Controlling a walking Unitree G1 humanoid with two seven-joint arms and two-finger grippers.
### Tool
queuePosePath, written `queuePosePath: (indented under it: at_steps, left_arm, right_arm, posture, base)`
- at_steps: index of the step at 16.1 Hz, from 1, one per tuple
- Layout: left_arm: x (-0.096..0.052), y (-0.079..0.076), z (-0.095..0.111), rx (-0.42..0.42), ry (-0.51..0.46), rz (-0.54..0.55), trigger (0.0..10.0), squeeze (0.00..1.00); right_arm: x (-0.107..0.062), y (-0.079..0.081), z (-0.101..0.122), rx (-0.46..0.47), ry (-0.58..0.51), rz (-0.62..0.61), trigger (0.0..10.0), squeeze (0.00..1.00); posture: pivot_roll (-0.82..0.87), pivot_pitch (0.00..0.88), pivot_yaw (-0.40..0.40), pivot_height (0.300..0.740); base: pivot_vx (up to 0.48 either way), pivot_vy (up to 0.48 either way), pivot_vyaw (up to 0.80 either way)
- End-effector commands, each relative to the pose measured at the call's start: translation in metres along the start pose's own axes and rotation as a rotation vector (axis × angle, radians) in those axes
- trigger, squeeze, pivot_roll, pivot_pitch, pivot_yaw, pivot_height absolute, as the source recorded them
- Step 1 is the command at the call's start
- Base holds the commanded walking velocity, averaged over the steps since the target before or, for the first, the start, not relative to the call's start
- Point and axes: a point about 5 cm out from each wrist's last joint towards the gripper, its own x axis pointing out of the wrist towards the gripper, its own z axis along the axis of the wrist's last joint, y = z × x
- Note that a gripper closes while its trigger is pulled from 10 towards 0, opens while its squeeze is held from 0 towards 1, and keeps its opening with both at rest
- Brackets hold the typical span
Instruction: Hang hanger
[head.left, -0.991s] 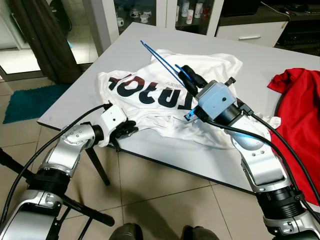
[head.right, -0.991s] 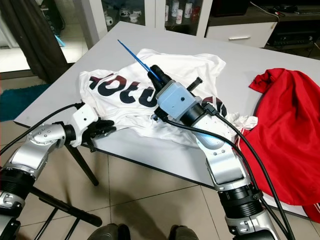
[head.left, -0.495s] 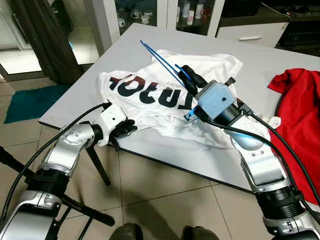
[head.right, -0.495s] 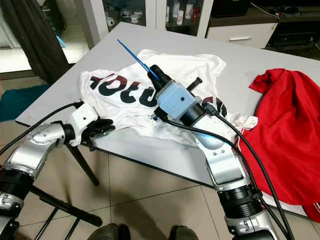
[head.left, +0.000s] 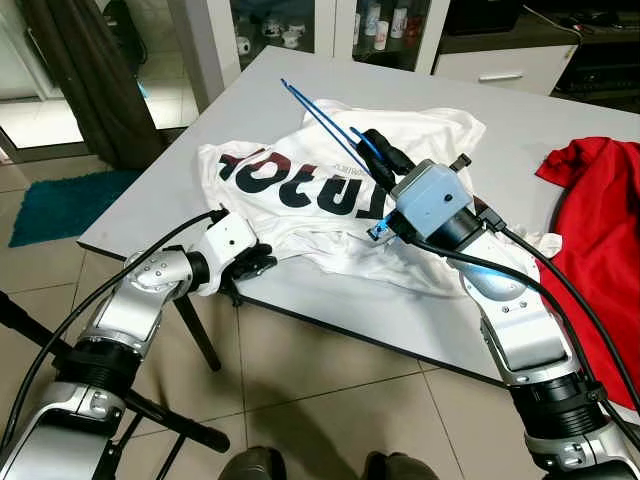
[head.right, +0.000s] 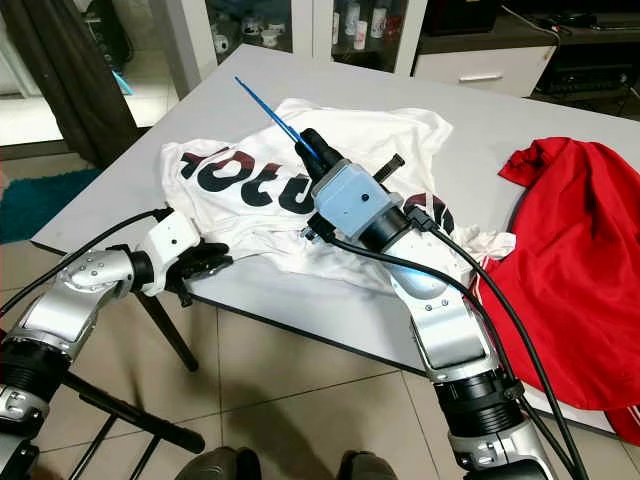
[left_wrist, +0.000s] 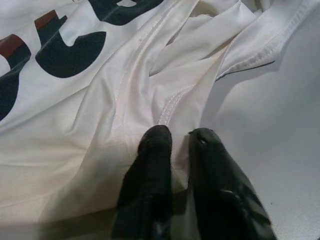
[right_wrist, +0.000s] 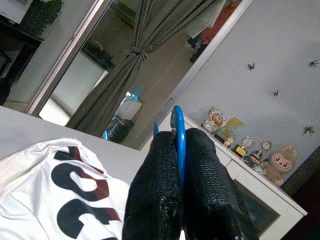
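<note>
Right gripper holds a blue hanger above a white T-shirt on the grey table.

Its two black fingers are clamped on the hanger, which slants up and to the far left over the shirt. The left gripper sits at the table's near left edge, its fingers open at the shirt's hem. A red garment lies crumpled at the right, apart from the shirt.

Both head views look forward and down over the tabletop, sharing the shirt. The left wrist view sits close over its hem; the right wrist view faces upward toward a curtain.
</note>
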Motion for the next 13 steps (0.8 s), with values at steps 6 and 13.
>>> queuePosePath:
  at_steps: [6, 13]
  left_arm:
    - [0.000, -0.009, -0.002, -0.021, 0.003, -0.059, 0.0, 0.00]
    - [-0.003, 0.003, 0.011, -0.018, -0.087, 0.027, 0.0, 0.00]
  right_arm:
    - [0.001, -0.004, 0.000, -0.008, -0.003, -0.007, 10.0, 0.00]
    - [0.001, -0.006, 0.000, -0.010, -0.005, -0.009, 10.0, 0.00]
  posture:
    - [-0.02, 0.069, 0.025, 0.740]
    - [-0.02, 0.069, 0.020, 0.740]
  base:
    - [0.000, 0.000, 0.00]
    - [0.000, 0.000, 0.00]
